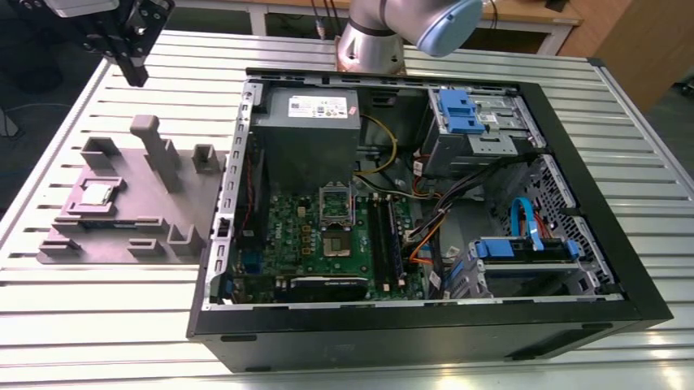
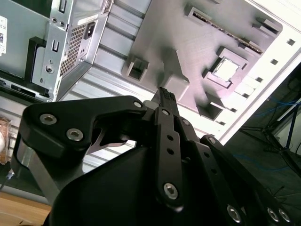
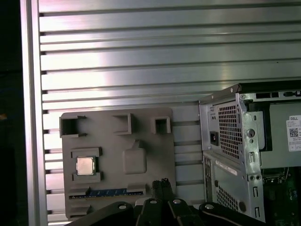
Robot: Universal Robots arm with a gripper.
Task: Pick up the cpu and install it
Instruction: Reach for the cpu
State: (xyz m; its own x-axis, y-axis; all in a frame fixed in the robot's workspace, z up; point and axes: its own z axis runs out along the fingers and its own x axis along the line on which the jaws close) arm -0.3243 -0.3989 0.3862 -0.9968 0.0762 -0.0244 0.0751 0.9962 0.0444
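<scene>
Black hand (image 3: 162, 183); beyond, pale silvery square cpu (image 3: 85, 165)

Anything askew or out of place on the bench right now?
Nothing stands out. The cpu sits flat and square in its recess on the grey fixture. The gripper hangs apart from it, holding nothing.

Your tool (image 2: 165, 95) hung with its black fingers pressed together into one narrow tip, nothing between them, pointed toward the grey-purple fixture block (image 2: 188, 42) on the slatted counter (image 2: 110, 44). The cpu (image 2: 227, 69) lay flat in a square recess of that block, apart from the tip. Beside the block stood the computer case's metal rear panel (image 2: 66, 42).
</scene>
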